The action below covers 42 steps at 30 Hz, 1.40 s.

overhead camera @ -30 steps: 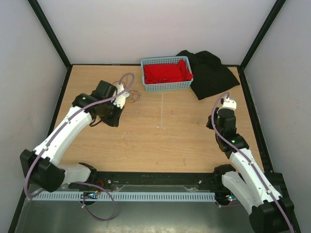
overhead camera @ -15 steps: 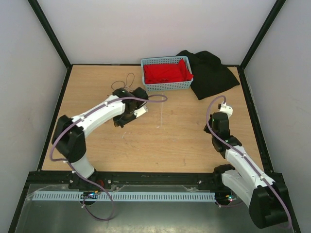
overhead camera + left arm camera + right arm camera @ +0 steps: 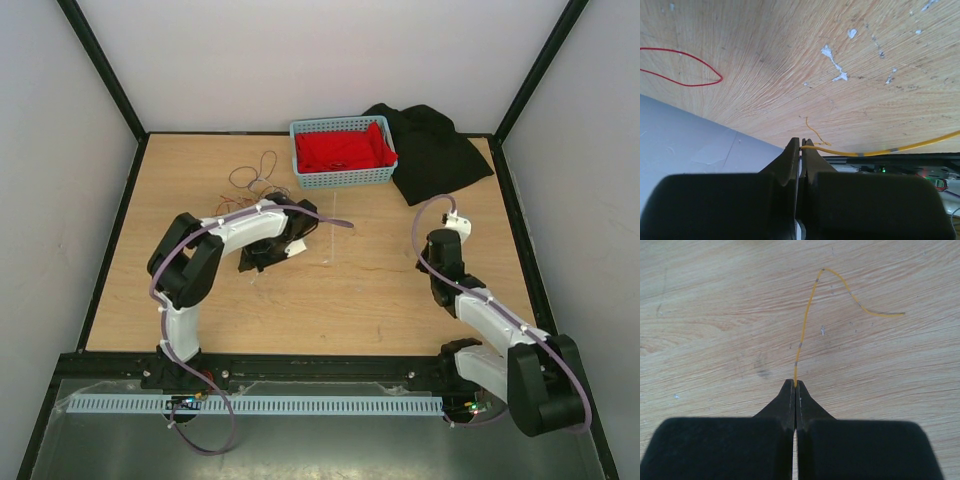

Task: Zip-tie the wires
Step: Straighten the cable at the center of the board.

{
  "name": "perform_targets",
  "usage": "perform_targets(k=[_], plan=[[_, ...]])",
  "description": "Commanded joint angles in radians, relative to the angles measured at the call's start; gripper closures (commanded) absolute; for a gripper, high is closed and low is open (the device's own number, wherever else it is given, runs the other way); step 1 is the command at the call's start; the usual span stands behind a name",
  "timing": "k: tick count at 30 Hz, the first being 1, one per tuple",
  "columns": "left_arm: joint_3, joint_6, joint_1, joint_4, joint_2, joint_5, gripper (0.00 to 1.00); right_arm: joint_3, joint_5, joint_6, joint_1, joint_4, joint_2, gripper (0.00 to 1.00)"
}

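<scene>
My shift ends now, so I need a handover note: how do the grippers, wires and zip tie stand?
Left gripper: shut, pinching a thin yellow strand.
Right gripper: shut on a similar yellow strand; same one or not, cannot tell.
Wires: loose tangle beyond the left gripper, untied.
Zip tie: lying flat between the arms, apart from the wires.
Done: nothing tied. Left: bunch the wires, loop the zip tie round them, cinch.

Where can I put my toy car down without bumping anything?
The biggest bare patch of table is the middle, between the left arm and the right arm, down to the near edge. There is a strip along the left edge, beside the wires. The far side is crowded: wires, blue basket, black cloth. The zip tie lies by the left arm.
</scene>
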Motion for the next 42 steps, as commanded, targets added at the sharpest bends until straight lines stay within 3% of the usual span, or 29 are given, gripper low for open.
perform_targets(k=[1,7,20,31,32,38,42], plan=[[-0.013,-0.014,-0.011,0.005,0.023,0.029,1.0,0.052,0.037,0.004,-0.005,0.005,0.053,1.0],[-0.031,-0.034,-0.051,0.042,0.076,0.048,1.0,0.107,0.075,0.042,-0.018,-0.11,0.12,1.0],[-0.122,-0.053,-0.076,0.109,0.1,0.08,1.0,0.172,-0.114,0.018,-0.177,-0.157,0.297,1.0],[-0.127,-0.059,-0.097,0.15,0.108,0.059,1.0,0.211,-0.156,0.006,-0.196,-0.173,0.365,1.0],[-0.128,-0.059,-0.098,0.152,0.107,0.051,1.0,0.206,-0.158,0.004,-0.197,-0.172,0.359,0.99],[-0.124,-0.046,-0.097,0.163,0.102,0.045,1.0,0.176,-0.149,-0.019,-0.197,-0.159,0.307,0.67],[-0.128,-0.043,-0.096,0.166,0.109,0.042,0.88,0.176,-0.133,-0.029,-0.197,-0.167,0.29,0.59]])
